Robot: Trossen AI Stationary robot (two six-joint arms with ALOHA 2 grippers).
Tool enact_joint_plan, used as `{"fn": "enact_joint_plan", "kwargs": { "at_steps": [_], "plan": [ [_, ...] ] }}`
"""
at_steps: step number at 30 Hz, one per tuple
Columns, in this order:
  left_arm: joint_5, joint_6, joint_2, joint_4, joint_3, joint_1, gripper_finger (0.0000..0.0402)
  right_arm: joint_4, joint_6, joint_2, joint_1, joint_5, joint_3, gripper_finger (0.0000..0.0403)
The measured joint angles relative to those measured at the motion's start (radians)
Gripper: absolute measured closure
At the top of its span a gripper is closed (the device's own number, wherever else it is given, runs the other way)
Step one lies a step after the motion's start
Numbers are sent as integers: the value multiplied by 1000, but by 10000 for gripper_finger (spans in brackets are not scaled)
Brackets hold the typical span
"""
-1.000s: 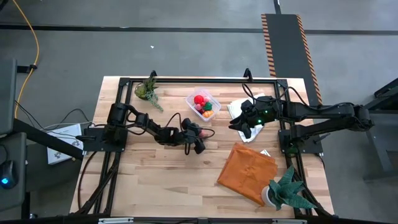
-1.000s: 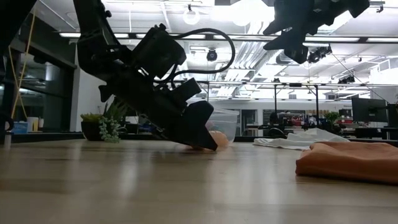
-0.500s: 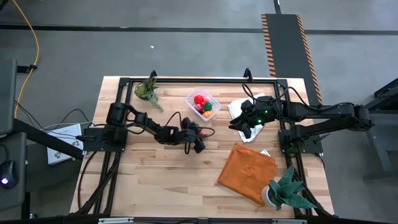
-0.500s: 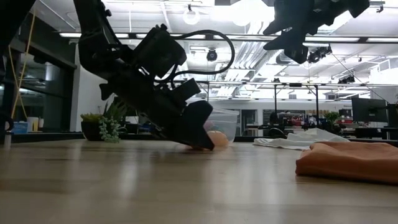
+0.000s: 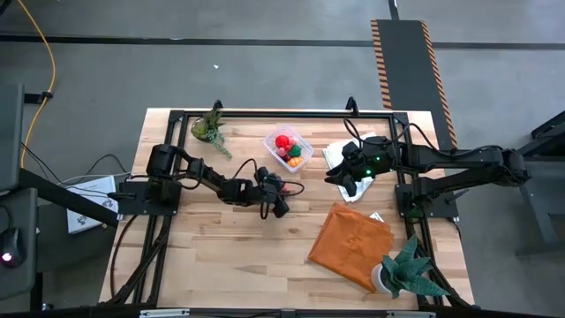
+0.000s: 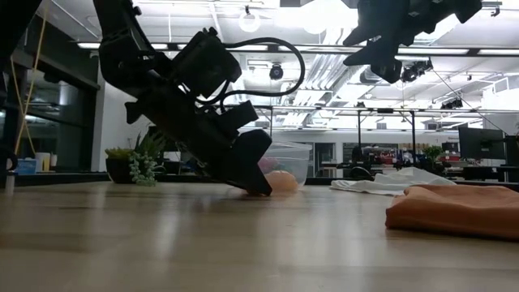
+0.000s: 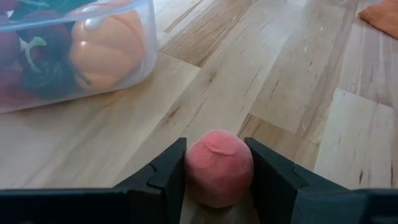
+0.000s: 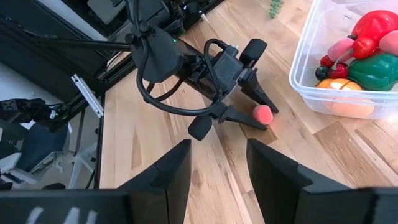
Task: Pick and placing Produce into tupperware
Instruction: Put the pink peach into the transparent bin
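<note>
Since half a second ago, the left gripper (image 7: 217,171) has stayed in place in the high view and narrowed on the pink toy fruit (image 7: 219,167) resting on the table (image 5: 221,256). From there the tupperware (image 5: 289,147) lies up and to the right; the right gripper (image 5: 349,184), fingers apart, idles at centre right

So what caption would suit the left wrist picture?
Left end effector closed around a pink toy fruit on the wooden table, beside the produce-filled tupperware.

Bare wooden tabletop (image 5: 212,256) lay open in front of the left gripper (image 5: 279,196). The clear rectangular plastic container (image 5: 289,147) stood near it; the orange cloth (image 5: 350,245) lay well apart.
</note>
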Motion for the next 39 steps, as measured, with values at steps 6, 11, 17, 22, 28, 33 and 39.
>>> {"fn": "enact_joint_plan", "kwargs": {
  "at_steps": [6, 11, 17, 22, 28, 33, 39],
  "plan": [
    [-1, -1, 0, 2, 0, 0, 265, 0, 0, 0, 0, 1, 0, 259],
    [-1, -1, -1, 5, 0, 0, 265, 0, 0, 0, 0, 4, 0, 259],
    [1, -5, -16, -8, -1, 0, 266, 0, 8, 0, 0, 3, 0, 259],
    [1, 0, -29, -25, -2, 0, 266, 2, 8, 0, 0, 3, 0, 259],
    [-1, 4, -57, -28, -2, 0, 266, 1, 8, 0, 0, 3, 0, 259],
    [-9, 12, -94, -47, 0, 0, 266, 1, 8, 0, 0, 3, 0, 259],
    [-27, 30, -156, -97, -1, 0, 266, 8, 7, 0, 0, 3, 0, 259]
  ]
}}
